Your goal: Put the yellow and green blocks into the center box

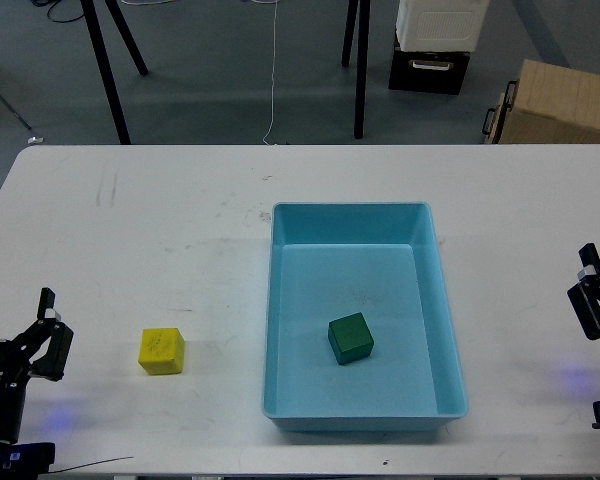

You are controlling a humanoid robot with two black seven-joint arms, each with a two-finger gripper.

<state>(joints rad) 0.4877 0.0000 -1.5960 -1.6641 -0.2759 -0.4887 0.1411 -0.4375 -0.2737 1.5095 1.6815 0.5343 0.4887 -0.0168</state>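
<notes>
A white desk point(180, 230) carries a large light blue plastic tray point(448, 330) with low walls and a rounded rim, set right of the middle. The dark green cube point(350, 338) lies inside the tray, on its floor toward the near half, turned slightly askew and clear of all four walls. The bright yellow cube point(161, 351), with a faint mark on its top face, sits on the bare desk left of the tray, well apart from the tray's left wall.

The left end effector point(48, 330) stands at the lower left, near the yellow cube but not touching it; its two dark fingers are spread apart with nothing between them. The right end effector point(592, 298) shows at the right edge, well apart from the tray; only part of it is in view, and I cannot tell whether its fingers are spread or together.

Beyond the desk, on the grey floor, stand black stand legs point(360, 70), a white and black crate point(432, 45), and a brown wooden cabinet point(560, 102). A thin white cable point(273, 70) hangs down to the floor.
</notes>
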